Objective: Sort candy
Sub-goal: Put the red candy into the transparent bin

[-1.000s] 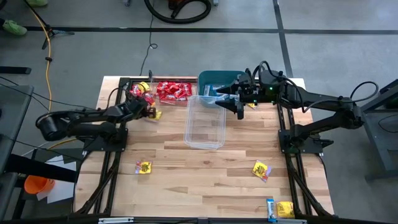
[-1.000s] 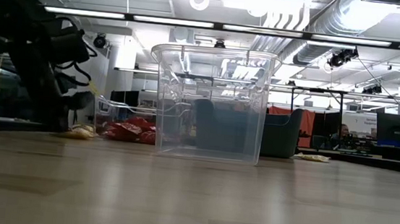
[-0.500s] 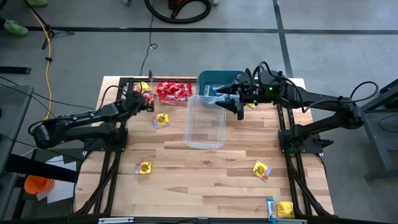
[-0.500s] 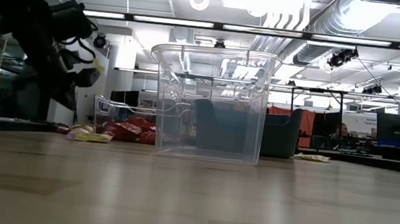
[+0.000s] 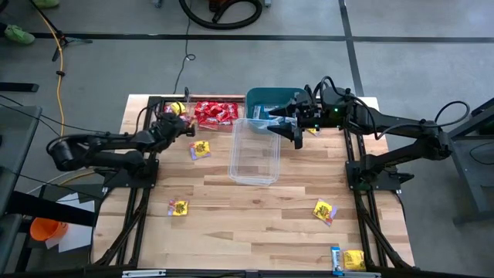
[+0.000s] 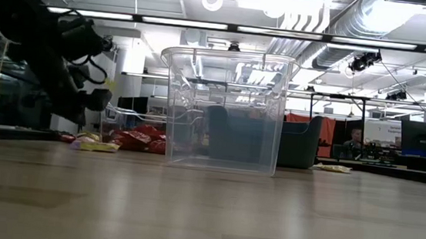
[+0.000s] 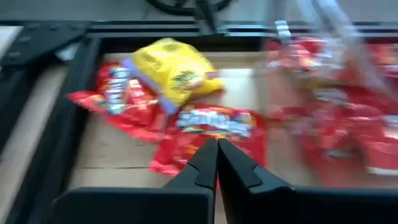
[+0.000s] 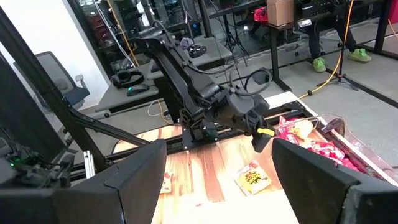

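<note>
The candy lies scattered. A red heap [image 5: 214, 112] fills the clear tub at the far edge, and red packets [image 7: 211, 124] and a yellow one [image 7: 171, 68] lie beside it. One yellow packet [image 5: 200, 149] lies flat on the wood. My left gripper [image 5: 187, 128] hovers between that packet and the heap, and its fingers [image 7: 217, 152] are shut with nothing showing between them. My right gripper [image 5: 287, 125] hangs open over the far end of the empty clear tub [image 5: 255, 150], touching nothing.
A teal bin [image 5: 270, 98] stands at the far edge behind the empty tub. More yellow packets lie on the wood at the near left [image 5: 178, 207], the near right [image 5: 324, 210] and the near right corner [image 5: 353, 259], with a blue one [image 5: 336, 259] beside the last.
My left gripper has risen off the yellow packet on the table and moved toward the far edge, then sunk a little. The packet has slid slightly toward the near right and lies free on the wood.
</note>
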You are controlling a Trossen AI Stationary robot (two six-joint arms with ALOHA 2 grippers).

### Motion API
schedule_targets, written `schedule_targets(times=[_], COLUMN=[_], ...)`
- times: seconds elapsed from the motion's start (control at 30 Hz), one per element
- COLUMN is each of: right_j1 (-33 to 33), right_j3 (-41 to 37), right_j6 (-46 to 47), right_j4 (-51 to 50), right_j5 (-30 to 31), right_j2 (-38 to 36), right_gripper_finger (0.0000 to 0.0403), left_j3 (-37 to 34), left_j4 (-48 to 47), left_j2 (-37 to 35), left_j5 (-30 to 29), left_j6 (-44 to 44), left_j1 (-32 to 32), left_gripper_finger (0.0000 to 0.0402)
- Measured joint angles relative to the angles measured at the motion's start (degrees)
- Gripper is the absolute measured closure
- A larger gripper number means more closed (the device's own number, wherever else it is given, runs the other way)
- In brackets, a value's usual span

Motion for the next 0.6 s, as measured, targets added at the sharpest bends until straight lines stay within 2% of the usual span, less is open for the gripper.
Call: schedule_targets(times=[0.1,0.33,0.6], right_j1=[0.0,0.0,0.0], right_j3=[0.0,0.0,0.0], right_j6=[0.0,0.3,2.1], right_j4=[0.0,0.0,0.0], right_j5=[0.0,2.1,2.3], right_j2=[0.0,0.0,0.0], right_gripper_finger=[0.0114,0.0114,0.0114], left_j3=[0.0,0.0,0.0], left_j4=[1.7,11.4,12.7], left_j2=[1.5,5.2,12.2], left_j5=[-3.1,-3.6,-0.1], left_j6=[-0.7,2.9,0.9], left_j1=[0.0,0.2,1.2], left_gripper_finger=[0.0401,0.0401,0.0401])
